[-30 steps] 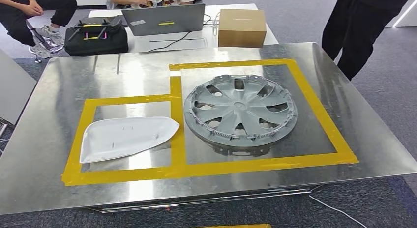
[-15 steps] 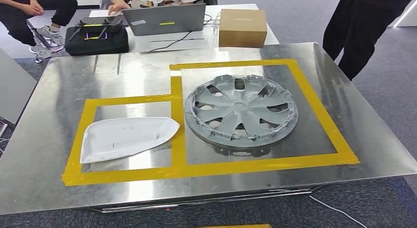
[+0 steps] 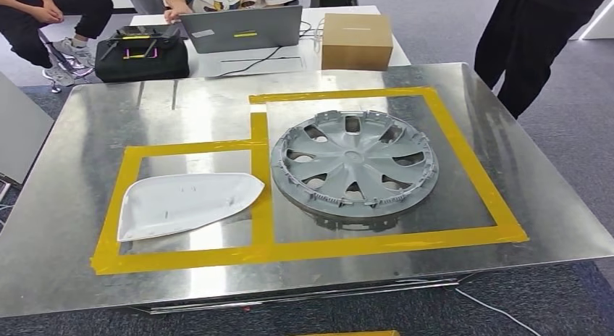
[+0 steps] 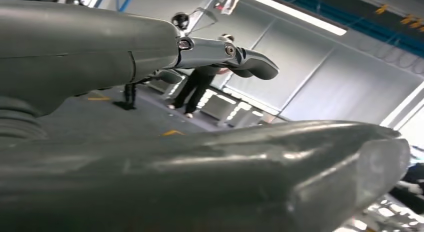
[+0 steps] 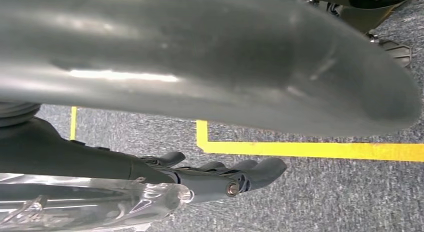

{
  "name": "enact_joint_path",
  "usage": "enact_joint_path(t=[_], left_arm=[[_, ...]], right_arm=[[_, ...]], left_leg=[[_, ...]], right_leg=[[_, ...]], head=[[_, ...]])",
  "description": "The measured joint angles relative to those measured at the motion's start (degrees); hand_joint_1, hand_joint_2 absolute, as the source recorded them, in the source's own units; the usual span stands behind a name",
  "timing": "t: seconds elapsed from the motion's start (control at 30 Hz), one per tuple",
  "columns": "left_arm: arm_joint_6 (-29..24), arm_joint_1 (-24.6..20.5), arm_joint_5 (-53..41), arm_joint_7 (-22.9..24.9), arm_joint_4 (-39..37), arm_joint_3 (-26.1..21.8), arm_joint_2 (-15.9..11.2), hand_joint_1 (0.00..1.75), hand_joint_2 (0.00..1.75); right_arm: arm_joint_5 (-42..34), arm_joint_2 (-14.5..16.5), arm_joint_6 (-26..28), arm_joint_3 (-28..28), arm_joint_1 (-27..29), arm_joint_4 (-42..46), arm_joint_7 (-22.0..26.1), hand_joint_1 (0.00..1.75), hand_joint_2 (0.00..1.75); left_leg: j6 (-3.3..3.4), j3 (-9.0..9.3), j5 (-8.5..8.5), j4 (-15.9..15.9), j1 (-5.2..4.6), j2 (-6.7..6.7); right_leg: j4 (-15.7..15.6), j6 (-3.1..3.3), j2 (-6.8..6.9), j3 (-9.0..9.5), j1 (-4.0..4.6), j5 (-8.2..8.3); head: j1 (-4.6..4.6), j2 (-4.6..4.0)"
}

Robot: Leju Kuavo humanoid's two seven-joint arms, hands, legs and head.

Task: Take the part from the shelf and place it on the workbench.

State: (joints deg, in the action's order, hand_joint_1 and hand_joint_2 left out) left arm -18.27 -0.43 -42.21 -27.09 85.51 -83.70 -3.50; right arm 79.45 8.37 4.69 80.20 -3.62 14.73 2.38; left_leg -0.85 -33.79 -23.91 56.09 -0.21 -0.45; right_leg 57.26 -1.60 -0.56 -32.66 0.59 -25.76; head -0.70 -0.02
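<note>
We note no change on the worktop (image 3: 87, 133), hubcap (image 3: 354, 164) and white cover (image 3: 184, 203) lying away from our hands: left hand (image 4: 200, 172) spread and empty, right hand (image 5: 210, 179) unreadable beside a clear piece (image 5: 100, 202).

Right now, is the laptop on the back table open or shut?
Open. The laptop has its grey lid standing upright with the lid's back facing the head view; the screen itself faces away, so its contents cannot be told.

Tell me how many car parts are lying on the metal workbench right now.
2. A white mirror cover lies in the smaller taped box on the left; a grey hubcap lies in the larger taped box on the right.
</note>
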Motion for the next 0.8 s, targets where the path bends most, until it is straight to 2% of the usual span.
enact_joint_path(t=[0.4, 0.6, 0.8], left_arm=[[-2.5, -0.6, -0.9, 1.7, -5.7, -1.2, -0.3, 0.00, 0.00], [-8.5, -0.9, -2.9, 4.4, -13.7, -1.8, -0.9, 0.00, 0.00], [-13.9, -0.8, -9.7, 8.0, -22.6, -2.1, -0.2, 0.00, 0.00]], right_arm=[[-0.4, 0.0, 0.0, 0.1, -0.1, 0.0, -0.1, 0.00, 0.00], [-0.9, 0.0, 0.0, 0.1, -0.1, 0.0, 0.2, 0.00, 0.00], [-1.6, 0.0, 0.0, 0.3, -0.1, 0.0, 0.2, 0.00, 0.00]], left_leg=[[-0.01, 0.02, -0.01, 0.0, 0.00, 0.00], [-0.01, 0.03, -0.02, 0.0, 0.00, 0.00], [0.00, 0.03, -0.03, 0.0, -0.02, 0.00]], right_leg=[[0.0, 0.01, 0.00, 0.02, 0.00, -0.02], [0.0, 0.01, 0.00, 0.02, 0.00, -0.02], [0.0, 0.00, 0.00, 0.04, -0.02, -0.03]], head=[[-0.01, 0.00], [0.00, 0.00], [-0.01, 0.00]])
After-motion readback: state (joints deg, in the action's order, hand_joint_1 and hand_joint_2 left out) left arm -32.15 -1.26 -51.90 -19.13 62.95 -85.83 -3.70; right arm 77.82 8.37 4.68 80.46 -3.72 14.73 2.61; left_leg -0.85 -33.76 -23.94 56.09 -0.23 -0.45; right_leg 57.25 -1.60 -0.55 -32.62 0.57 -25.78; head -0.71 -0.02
